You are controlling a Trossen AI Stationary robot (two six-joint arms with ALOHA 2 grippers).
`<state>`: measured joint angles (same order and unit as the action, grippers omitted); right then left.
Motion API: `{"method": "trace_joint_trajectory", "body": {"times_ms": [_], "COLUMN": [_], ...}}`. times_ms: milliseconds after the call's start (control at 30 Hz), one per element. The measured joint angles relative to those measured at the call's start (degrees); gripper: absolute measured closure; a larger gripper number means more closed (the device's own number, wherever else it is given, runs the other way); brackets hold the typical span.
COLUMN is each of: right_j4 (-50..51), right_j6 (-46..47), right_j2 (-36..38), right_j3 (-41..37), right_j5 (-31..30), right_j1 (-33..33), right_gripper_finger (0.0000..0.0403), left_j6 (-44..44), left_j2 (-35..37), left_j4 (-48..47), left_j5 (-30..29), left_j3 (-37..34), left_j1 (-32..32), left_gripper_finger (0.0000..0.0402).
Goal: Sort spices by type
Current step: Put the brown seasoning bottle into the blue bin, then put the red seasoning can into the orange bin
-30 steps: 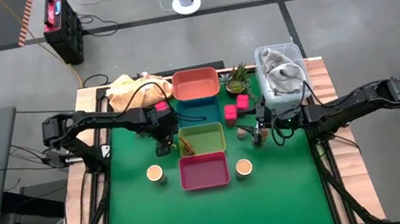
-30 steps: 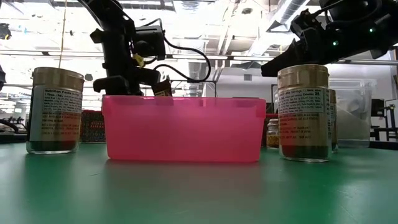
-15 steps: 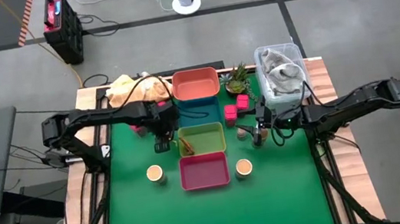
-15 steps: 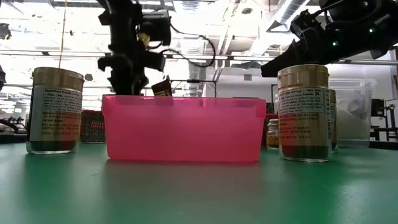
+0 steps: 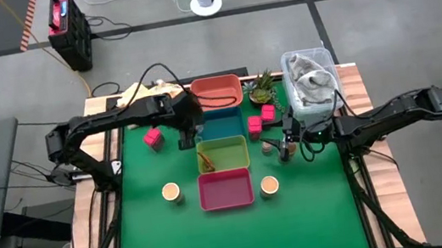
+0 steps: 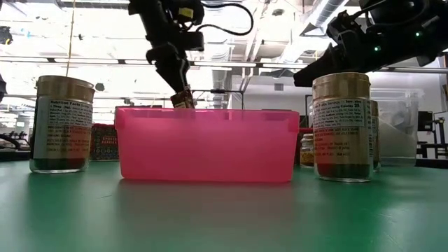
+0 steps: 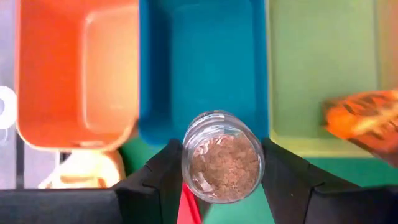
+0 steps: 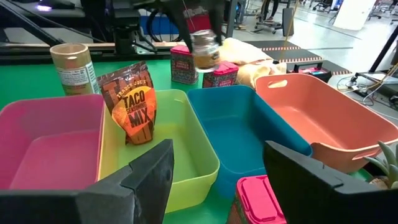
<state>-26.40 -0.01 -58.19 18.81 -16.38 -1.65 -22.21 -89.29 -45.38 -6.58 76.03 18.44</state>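
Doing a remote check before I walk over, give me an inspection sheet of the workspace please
Surface: green mat on a wooden table.
Job's things: four trays in a row, orange, blue, lime holding a taco mix packet, pink; tan-lidded jars either side of pink; magenta packs.
Clutter: small plant, clear bin, yellow cloth.
Grippers: left gripper holds a small glass jar at the blue tray's edge; right gripper open, right of lime tray.
Cables: black cable looping over left arm.
Surroundings: concrete floor, black case.

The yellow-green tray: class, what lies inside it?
The yellow-green tray holds one taco mix packet, propped against its wall by the pink tray. The floor behind the packet is hidden.
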Motion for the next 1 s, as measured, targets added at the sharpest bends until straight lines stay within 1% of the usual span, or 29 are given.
{"method": "trace_joint_trajectory", "body": {"times_ms": [167,367,633,700,867,1000], "right_j4": [0.0,0.1,0.2,0.2,0.3,0.4], "right_j6": [0.2,0.1,-1.4,-1.4,-1.4,-1.5], "right_j2": [0.0,0.0,0.0,0.0,0.0,0.0], "right_j3": [0.0,0.0,0.0,0.0,0.0,0.0], "right_j5": [0.0,0.0,0.0,0.0,0.0,0.0], "right_j1": [0.0,0.0,0.0,0.0,0.0,0.0], "right_gripper_finger": [0.0127,0.0127,0.0127,0.0127,0.0127,0.0127], "left_j6": [-1.2,-1.9,-3.2,-3.2,-3.1,-2.1], "left_j2": [-4.0,-9.2,-14.1,-15.1,-15.9,-15.2], "left_j4": [4.3,9.7,11.7,12.3,12.9,12.9], "left_j5": [2.4,2.9,3.4,3.7,4.0,3.9], "left_j3": [0.0,0.0,0.0,0.0,0.0,0.0], "left_j1": [1.2,1.2,1.2,1.2,1.2,1.2], "left_gripper_finger": [0.0234,0.0234,0.0234,0.0222,0.0169,0.0146]}}
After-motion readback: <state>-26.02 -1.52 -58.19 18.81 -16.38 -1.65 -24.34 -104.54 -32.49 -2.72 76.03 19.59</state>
